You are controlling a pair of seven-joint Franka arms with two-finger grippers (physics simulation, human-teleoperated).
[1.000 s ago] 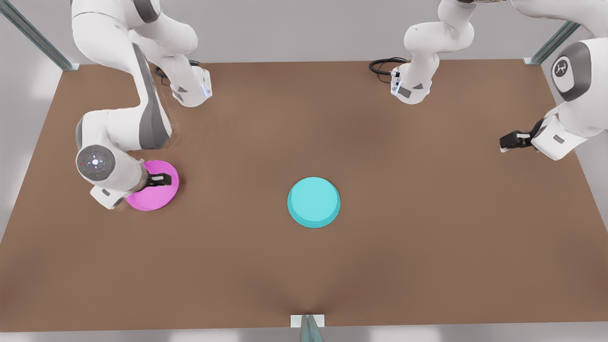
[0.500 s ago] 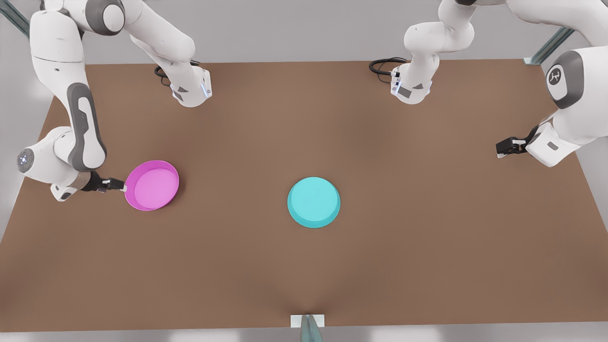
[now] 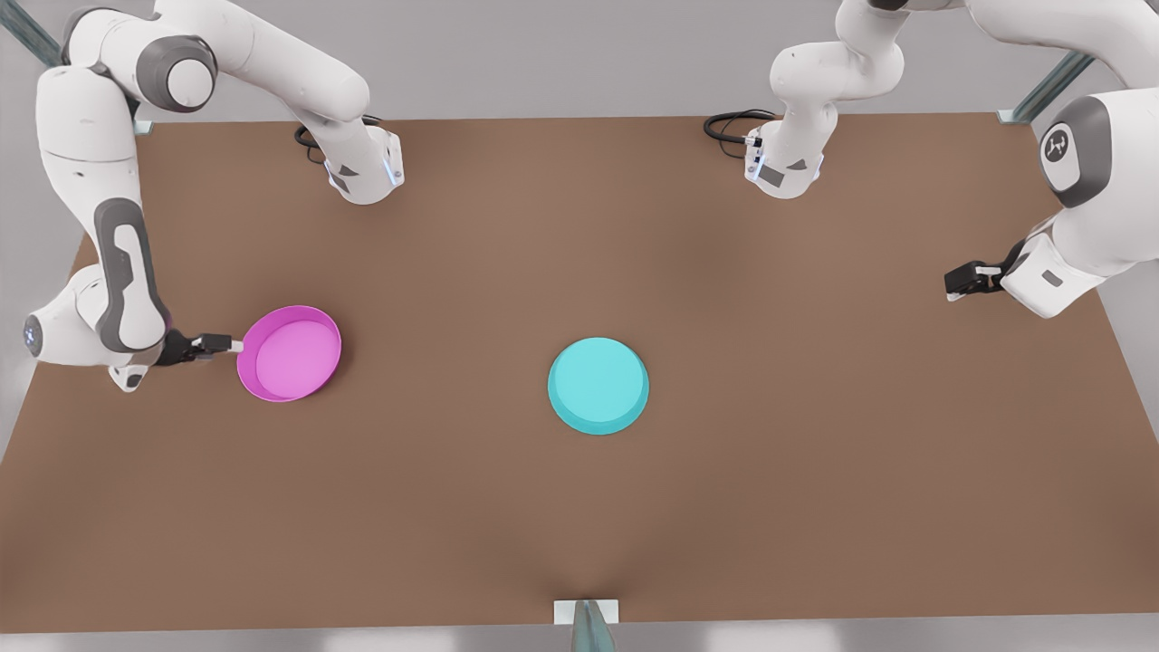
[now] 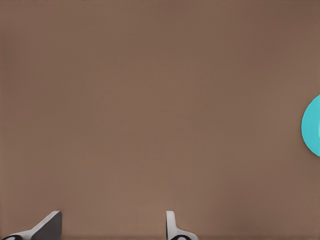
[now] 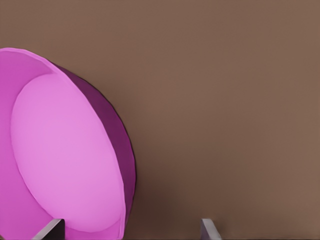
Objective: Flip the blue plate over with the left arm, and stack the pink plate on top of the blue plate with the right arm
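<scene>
**Blue plate turned face-down at the table's middle, pink plate not yet gripped**

The blue plate [image 3: 598, 386], a round shallow turquoise plastic dish, lies near the centre of the brown table [image 3: 579, 525] in the front view. Its top reads as a flat disc with a sloping edge, which suggests it is already bottom-up, so the flip looks done. The round magenta-pink plastic plate [image 3: 289, 353] sits well apart from it toward the front view's left, opening upward, its lighter inside showing. The right gripper [image 3: 222, 344] lies low and level at that plate's outer rim, tips just at the wall; this looks like an approach for a sideways rim pinch, the grasp a low-walled dish allows. The left gripper [image 3: 962, 280] hangs near the table's edge at the front view's right, waiting clear of the stacking path.

In the left wrist view, two pale fingertips [image 4: 49, 226] stand wide apart over bare table, holding nothing, and a sliver of the blue plate [image 4: 312, 125] shows at the frame's edge.

In the right wrist view, the pink plate [image 5: 60, 155] looms close. One fingertip [image 5: 52, 229] overlaps the plate, seemingly over its inside, and the other fingertip [image 5: 209, 231] stands off over bare table, so the jaws are apart and appear to straddle the wall. My judgement: closing on the rim comes next, then the carry to the blue plate.
</scene>
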